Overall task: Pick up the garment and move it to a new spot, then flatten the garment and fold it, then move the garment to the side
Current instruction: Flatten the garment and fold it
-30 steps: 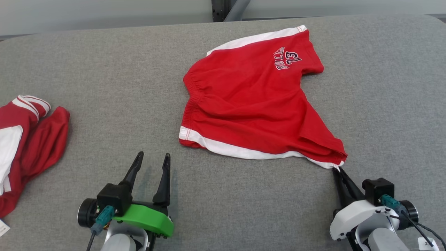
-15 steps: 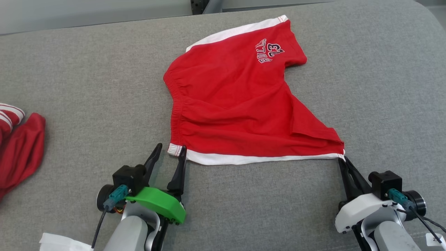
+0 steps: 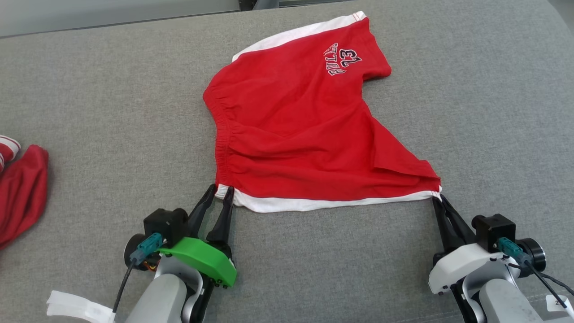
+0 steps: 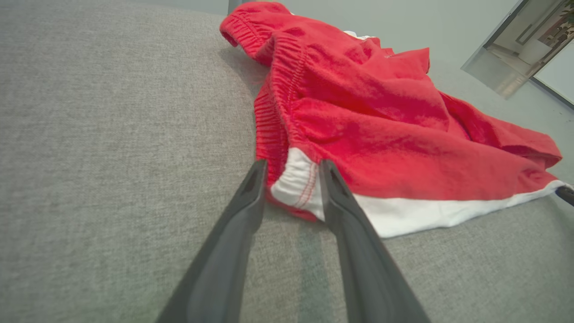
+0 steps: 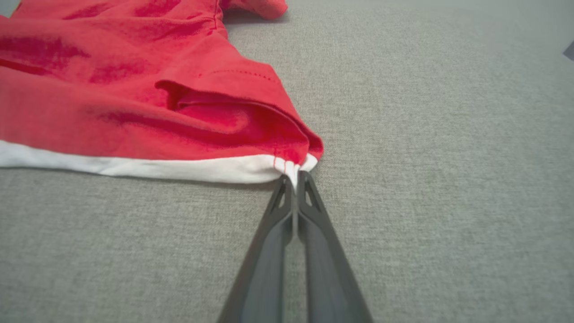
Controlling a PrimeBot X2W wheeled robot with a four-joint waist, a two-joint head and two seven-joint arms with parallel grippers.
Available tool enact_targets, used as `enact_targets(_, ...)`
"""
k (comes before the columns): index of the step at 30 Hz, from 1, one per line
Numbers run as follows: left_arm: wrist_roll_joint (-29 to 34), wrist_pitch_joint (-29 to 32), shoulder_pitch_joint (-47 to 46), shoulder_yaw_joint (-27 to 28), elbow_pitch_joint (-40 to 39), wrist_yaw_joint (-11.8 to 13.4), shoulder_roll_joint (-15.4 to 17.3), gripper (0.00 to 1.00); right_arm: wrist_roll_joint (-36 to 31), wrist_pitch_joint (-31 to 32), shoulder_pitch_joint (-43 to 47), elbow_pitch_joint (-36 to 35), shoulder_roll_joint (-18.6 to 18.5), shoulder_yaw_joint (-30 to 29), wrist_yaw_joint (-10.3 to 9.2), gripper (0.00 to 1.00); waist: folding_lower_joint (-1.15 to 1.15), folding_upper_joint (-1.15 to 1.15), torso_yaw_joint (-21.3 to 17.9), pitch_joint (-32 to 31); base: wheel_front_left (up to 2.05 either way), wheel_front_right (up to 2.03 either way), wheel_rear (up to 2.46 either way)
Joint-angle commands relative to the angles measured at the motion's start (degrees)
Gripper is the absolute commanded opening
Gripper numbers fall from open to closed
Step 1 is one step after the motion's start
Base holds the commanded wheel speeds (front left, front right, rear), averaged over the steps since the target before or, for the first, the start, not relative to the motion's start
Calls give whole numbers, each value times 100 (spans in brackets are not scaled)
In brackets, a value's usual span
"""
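The right claw (image 3: 437, 197) clamps the 5 o'clock corner of the garment (image 3: 296, 130); the left claw (image 3: 220, 188), apart around the 7 o'clock corner, should close deep before pulling.

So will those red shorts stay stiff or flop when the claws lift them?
Probably floppy: the red shorts lie in soft wrinkles and folds. Likely light: the right claw holds them by one small pinched corner. Hardly slippery; the fabric looks fuzzy.

Grey fabric tabletop (image 3: 89, 112); pale wall (image 3: 112, 11) behind, perhaps a window (image 4: 529, 49).
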Motion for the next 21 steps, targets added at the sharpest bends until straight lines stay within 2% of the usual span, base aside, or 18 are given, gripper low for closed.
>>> enact_targets(1, -43, 1, -90, -20, -38, -24, 67, 31, -21, -18, -81, -17, -7, 4, -6, 0, 0, 0, 1, 3, 0, 0, 0)
enact_targets(2, -56, 0, -101, -76, -62, -24, 79, 0, -21, -18, -93, -41, -8, 7, -6, 0, 0, 0, 1, 1, 0, 0, 0)
enact_targets(7, -200, 0, -38, -228, -233, -25, 180, 0, 106, -18, -89, -300, -56, -116, -6, 0, 0, 0, 35, -256, 0, 0, 0)
enact_targets(13, -642, -1, -11, -412, -972, -25, 521, 0, 427, -19, -405, -1060, -363, -228, -7, 0, 0, 0, 114, -1055, 0, 0, 0)
enact_targets(17, -895, -1, -402, -591, -1697, -19, 1251, 0, 735, -18, -828, -1788, -865, -163, -7, 0, 0, 0, 203, -1554, 0, 0, 0)
enact_targets(21, -1095, 408, -1177, -590, -2470, -6, 2050, 0, 1073, 227, -1371, -2467, -1486, -110, -8, 0, 0, 0, 314, -1679, 0, 0, 0)
